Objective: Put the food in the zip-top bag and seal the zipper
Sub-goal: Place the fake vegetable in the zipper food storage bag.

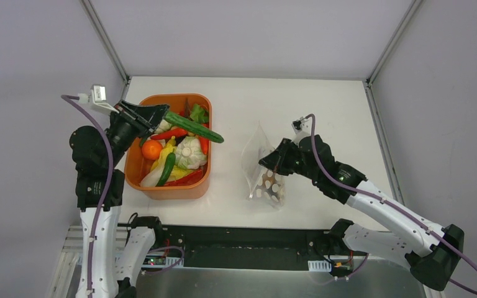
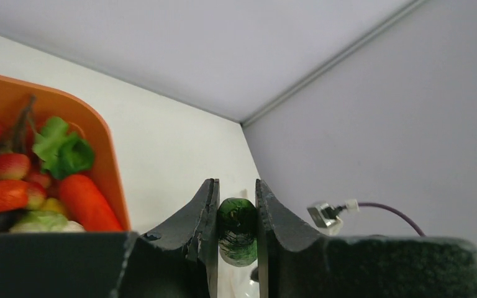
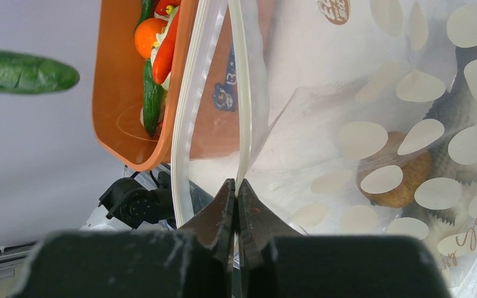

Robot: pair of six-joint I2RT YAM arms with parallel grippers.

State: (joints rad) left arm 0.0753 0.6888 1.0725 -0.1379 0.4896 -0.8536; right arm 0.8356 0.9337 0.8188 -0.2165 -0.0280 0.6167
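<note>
My left gripper (image 1: 163, 115) is shut on one end of a green toy cucumber (image 1: 194, 126) and holds it level above the orange tub (image 1: 168, 189). In the left wrist view the cucumber (image 2: 236, 228) sits clamped between the fingers. The tub holds more food: an orange ball (image 1: 151, 149), a whitish leafy piece (image 1: 190, 152) and red and green pieces. The dotted clear zip-top bag (image 1: 263, 177) lies right of the tub. My right gripper (image 3: 236, 185) is shut on one lip of its zipper (image 3: 243, 112), holding the mouth open; the other lip (image 3: 189, 105) hangs apart. A brown piece (image 3: 404, 183) lies inside the bag.
The tub's wall (image 3: 115, 118) stands close beside the bag's mouth, with the cucumber (image 3: 22, 71) in the air above it. Grey enclosure walls surround the white table (image 1: 323, 112). The arm bases and cables lie along the near edge.
</note>
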